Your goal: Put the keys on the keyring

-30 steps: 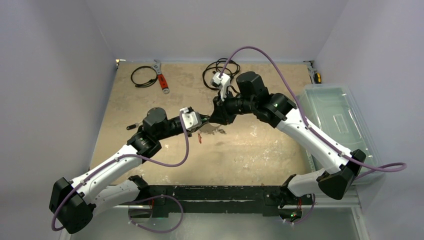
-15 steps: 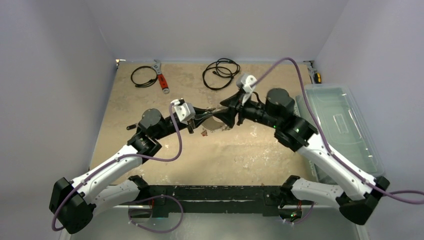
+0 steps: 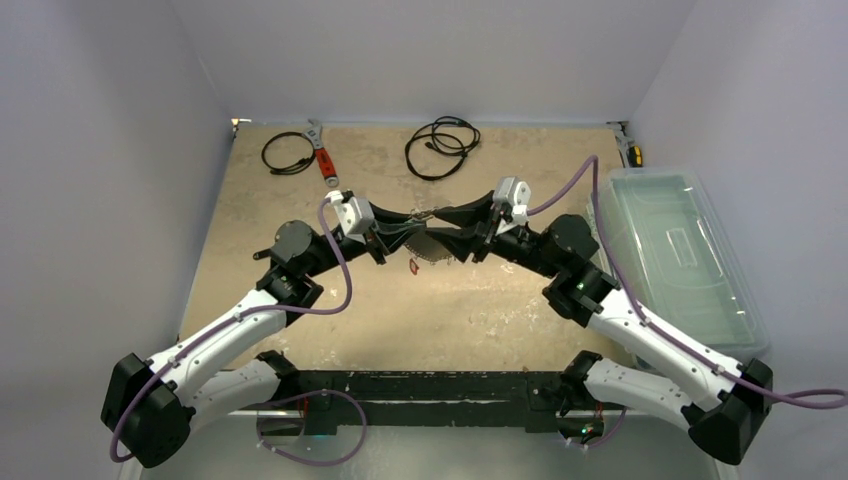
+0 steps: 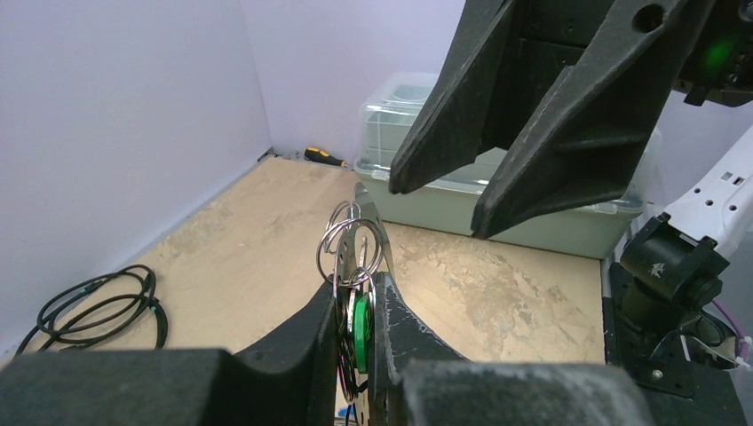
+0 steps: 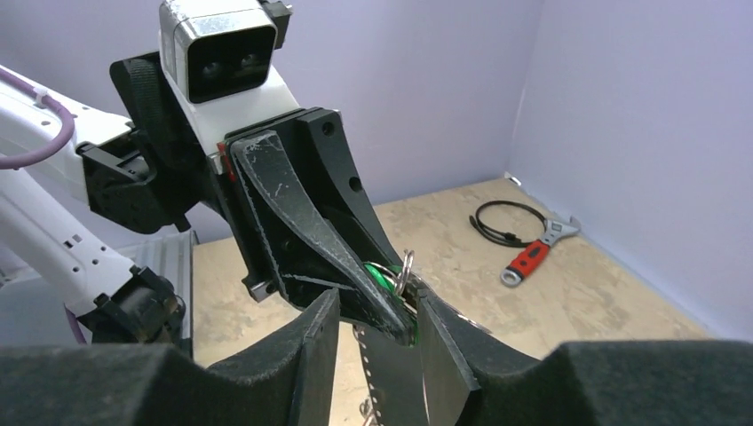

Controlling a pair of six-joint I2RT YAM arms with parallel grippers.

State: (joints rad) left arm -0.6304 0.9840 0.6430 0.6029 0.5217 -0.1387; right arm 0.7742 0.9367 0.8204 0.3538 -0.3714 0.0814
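My left gripper (image 4: pixel 357 288) is shut on the flat silvery keyring (image 4: pixel 366 209). A green-tagged key (image 4: pixel 360 324) is pinched in beside it, and thin wire rings loop over the top. In the top view both grippers meet tip to tip above the table's middle, the left gripper (image 3: pixel 405 230) facing the right gripper (image 3: pixel 442 228). The keyring (image 3: pixel 432 254) and a red tag (image 3: pixel 414 265) hang below them. My right gripper (image 5: pixel 377 303) is open, its jaws straddling the left fingertip, the green tag (image 5: pixel 380 273) and the hanging keyring (image 5: pixel 395 373).
A red-handled wrench (image 3: pixel 322 158) and two black coiled cables (image 3: pixel 288 152) (image 3: pixel 442 147) lie along the back edge. A clear plastic bin (image 3: pixel 680 250) stands at the right, with a yellow-handled screwdriver (image 3: pixel 634 152) behind it. Purple walls close in on three sides.
The right arm rose a little and turned at the wrist. Its gripper opened and came in around the left fingertips. The left gripper carried the keyring a little higher.
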